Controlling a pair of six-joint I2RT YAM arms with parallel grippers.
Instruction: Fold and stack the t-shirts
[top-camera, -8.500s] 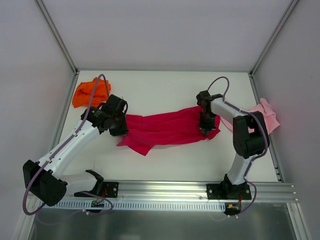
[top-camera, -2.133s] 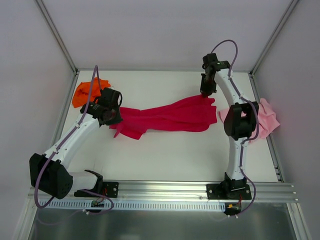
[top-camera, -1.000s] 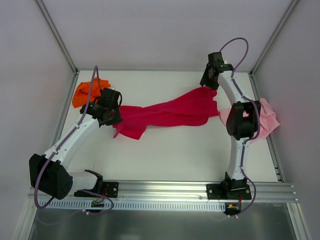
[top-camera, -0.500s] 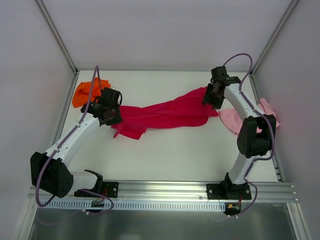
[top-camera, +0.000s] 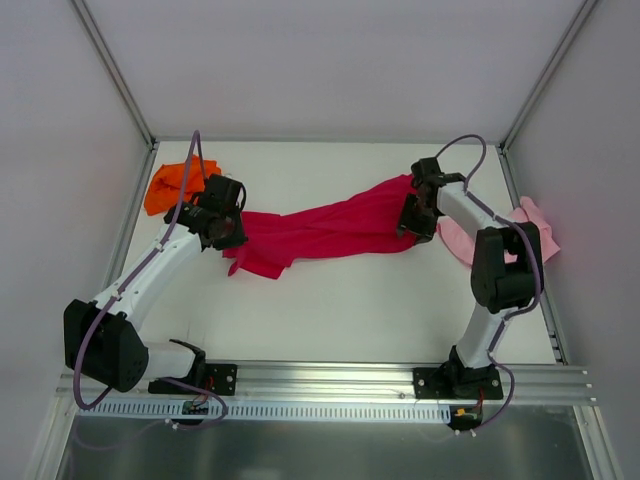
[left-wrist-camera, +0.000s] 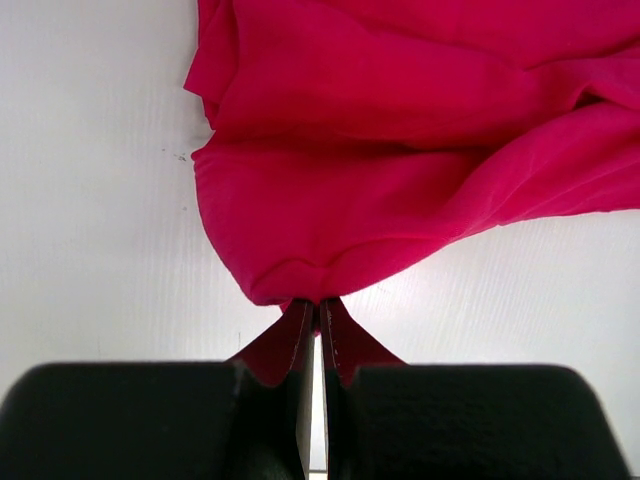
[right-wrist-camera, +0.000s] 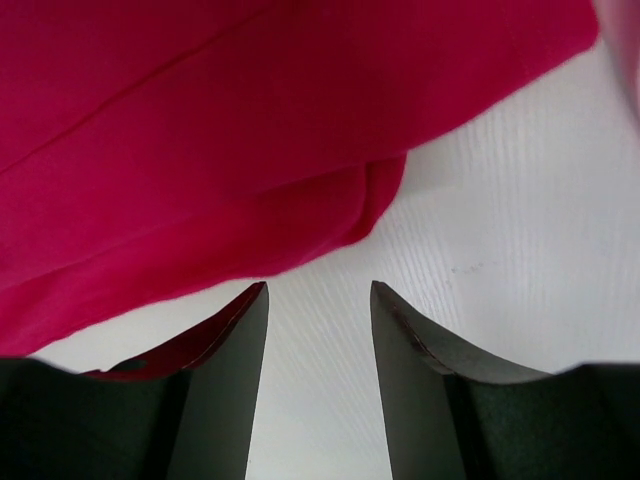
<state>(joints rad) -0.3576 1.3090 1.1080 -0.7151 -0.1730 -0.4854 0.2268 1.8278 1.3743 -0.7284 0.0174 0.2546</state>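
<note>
The crimson red t-shirt (top-camera: 330, 228) lies stretched across the middle of the table, bunched and wrinkled. My left gripper (top-camera: 224, 238) is shut on its left edge; in the left wrist view the fingers (left-wrist-camera: 300, 335) pinch a fold of the red cloth (left-wrist-camera: 400, 150). My right gripper (top-camera: 412, 225) is open and empty, just above the table beside the shirt's right end; the red cloth (right-wrist-camera: 200, 130) lies just ahead of its fingertips. The orange t-shirt (top-camera: 170, 185) is crumpled at the back left. The pale pink t-shirt (top-camera: 530, 230) is crumpled at the right edge, partly behind my right arm.
The white table (top-camera: 330, 310) is walled by grey panels at the left, back and right. A metal rail (top-camera: 400, 385) with the arm bases runs along the near edge.
My right gripper carried the shirt's right end toward the back, then let it go and came back down toward the front beside the cloth. My left gripper has kept its hold.
</note>
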